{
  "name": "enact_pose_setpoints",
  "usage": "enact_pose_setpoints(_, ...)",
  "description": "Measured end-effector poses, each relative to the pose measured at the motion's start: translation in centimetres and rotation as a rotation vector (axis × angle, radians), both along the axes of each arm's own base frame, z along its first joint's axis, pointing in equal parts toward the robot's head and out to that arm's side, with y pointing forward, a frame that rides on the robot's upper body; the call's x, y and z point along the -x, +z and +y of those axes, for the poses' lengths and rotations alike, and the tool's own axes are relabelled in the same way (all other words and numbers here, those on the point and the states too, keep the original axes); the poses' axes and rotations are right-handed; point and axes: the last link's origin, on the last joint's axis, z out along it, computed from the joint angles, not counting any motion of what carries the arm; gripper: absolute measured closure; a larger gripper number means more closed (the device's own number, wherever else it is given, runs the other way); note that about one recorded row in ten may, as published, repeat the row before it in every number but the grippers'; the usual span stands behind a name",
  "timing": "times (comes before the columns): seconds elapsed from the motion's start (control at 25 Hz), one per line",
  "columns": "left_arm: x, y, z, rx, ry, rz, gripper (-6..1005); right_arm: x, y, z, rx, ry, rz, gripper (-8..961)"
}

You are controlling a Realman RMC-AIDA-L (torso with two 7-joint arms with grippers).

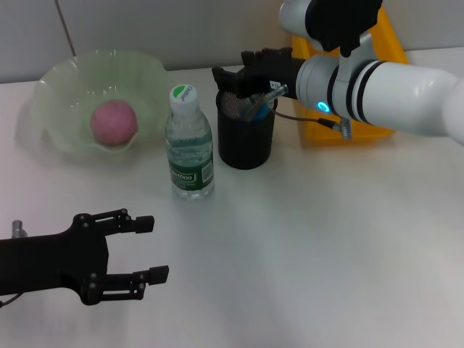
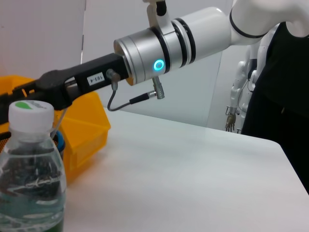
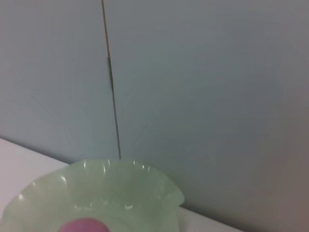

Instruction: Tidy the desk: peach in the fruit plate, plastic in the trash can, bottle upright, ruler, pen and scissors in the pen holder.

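The pink peach (image 1: 114, 122) lies in the pale green fruit plate (image 1: 65, 87) at the back left; the right wrist view shows the plate (image 3: 96, 193) and the top of the peach (image 3: 84, 225). A clear bottle (image 1: 190, 145) with a white cap stands upright beside the black mesh pen holder (image 1: 246, 138), which holds a blue-handled item and a clear strip. My right gripper (image 1: 235, 69) hovers just over the holder's rim, open. The left wrist view shows the bottle (image 2: 31, 169) and the right gripper (image 2: 29, 89). My left gripper (image 1: 158, 249) rests open at the front left, holding nothing.
A yellow trash can (image 1: 388, 40) stands at the back right behind the right arm; the left wrist view shows it (image 2: 82, 130) behind the bottle. A wall runs along the back edge of the table.
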Motion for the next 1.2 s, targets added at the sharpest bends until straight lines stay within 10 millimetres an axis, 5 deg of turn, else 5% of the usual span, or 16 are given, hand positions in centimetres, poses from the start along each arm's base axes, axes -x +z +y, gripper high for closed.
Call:
enact_pose_setpoints(0.44, -0.1, 0.1, 0.1, -0.008, 0.0, -0.006, 191, 1.2, 3.4, -2.3, -0.041, 0.064, 0.049, 343)
enact_pose_setpoints(0.6, -0.8, 0.2, 1.1, -0.013, 0.007, -0.004, 191, -1.8, 6.7, -5.6, 0.044, 0.002, 0.108, 333)
enact_pose_setpoints(0.8, -1.9, 0.8, 2.8, -0.007, 0.028, 0.0, 191, -5.1, 10.0, -9.2, 0.271, 0.101, 0.268, 148)
enact_pose_setpoints(1.0, -3.2, 1.2, 4.5, 0.022, 0.027, 0.028, 191, -9.4, 13.6, -10.4, 0.425, 0.211, 0.377, 122)
enact_pose_setpoints(1.2, -4.4, 1.1, 5.3, 0.043, 0.017, 0.036, 191, -12.2, 13.5, -9.7, 0.53, 0.27, 0.324, 122)
